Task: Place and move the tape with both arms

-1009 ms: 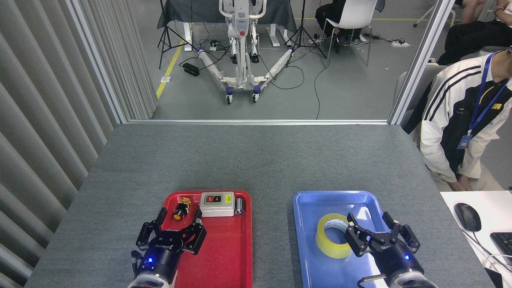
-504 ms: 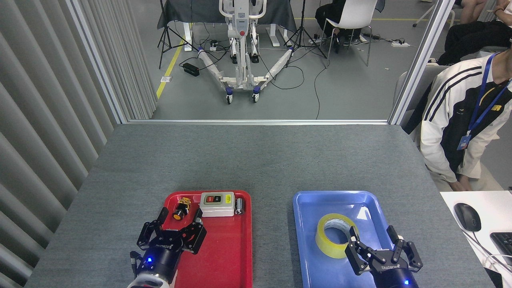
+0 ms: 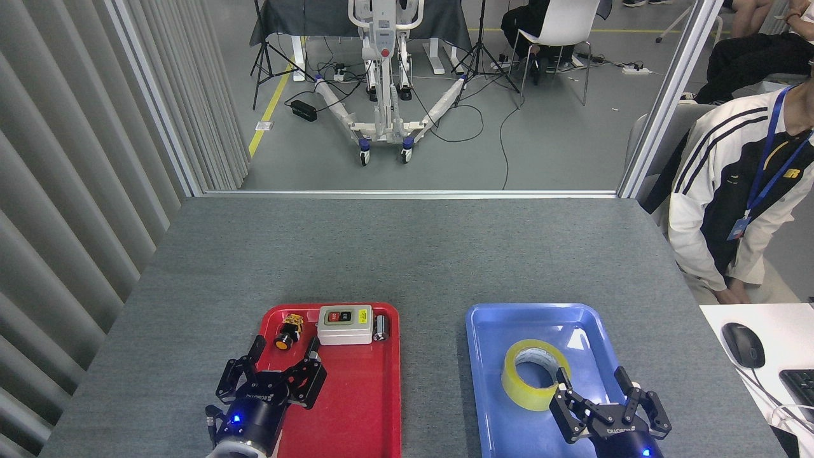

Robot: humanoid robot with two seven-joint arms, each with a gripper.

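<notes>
Yellow tape (image 3: 535,374) lies ungrasped in the blue tray (image 3: 483,381); right tool (image 3: 596,389) spread beside it, left tool (image 3: 284,351) spread; moving remains.

The tape (image 3: 534,374) is a wide roll of translucent yellow packing tape with a white inner core and a large round centre hole. It lies flat, hole facing up, in the lower right of the frame, on the floor of the blue tray (image 3: 486,356), roughly at the tray's middle. Nothing grips it.
</notes>
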